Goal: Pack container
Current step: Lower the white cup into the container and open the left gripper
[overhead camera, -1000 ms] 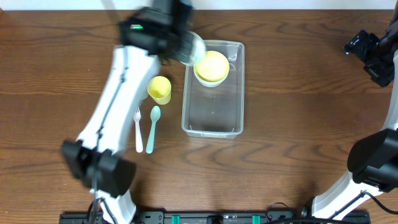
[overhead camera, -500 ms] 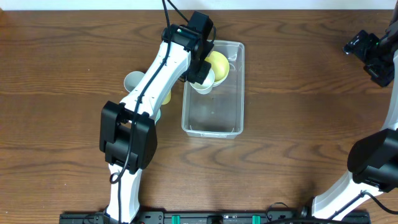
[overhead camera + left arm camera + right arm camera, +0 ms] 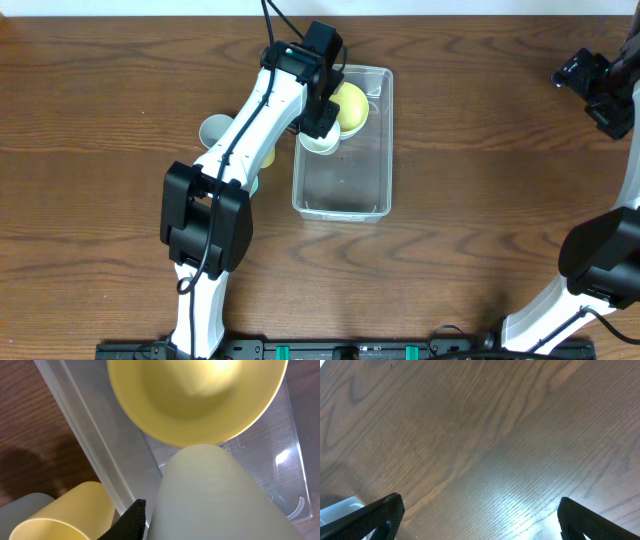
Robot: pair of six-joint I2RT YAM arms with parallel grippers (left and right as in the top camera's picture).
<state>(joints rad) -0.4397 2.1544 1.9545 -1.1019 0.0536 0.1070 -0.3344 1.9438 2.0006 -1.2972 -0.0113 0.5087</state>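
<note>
The clear container (image 3: 345, 180) lies on the wood table, long side running away from me. A yellow bowl (image 3: 352, 107) sits at its far end. My left gripper (image 3: 322, 112) is over the container's far left corner, closing on a pale whitish cup just beside the yellow bowl. In the left wrist view the pale cup (image 3: 210, 495) fills the lower frame, with one black finger (image 3: 134, 521) against it, the yellow bowl (image 3: 195, 395) ahead and the container wall (image 3: 90, 435) on the left. My right gripper (image 3: 480, 520) is open and empty, far right (image 3: 592, 88).
A grey cup (image 3: 213, 130) and a yellow cup (image 3: 265, 156) stand left of the container, partly under my left arm; both show in the left wrist view, the yellow cup (image 3: 65, 515) nearest. The container's near half holds nothing.
My left arm has swung in from the left with the pale cup and stopped over the container's far left corner; it barely moved in the last half second. The right arm has not moved.
</note>
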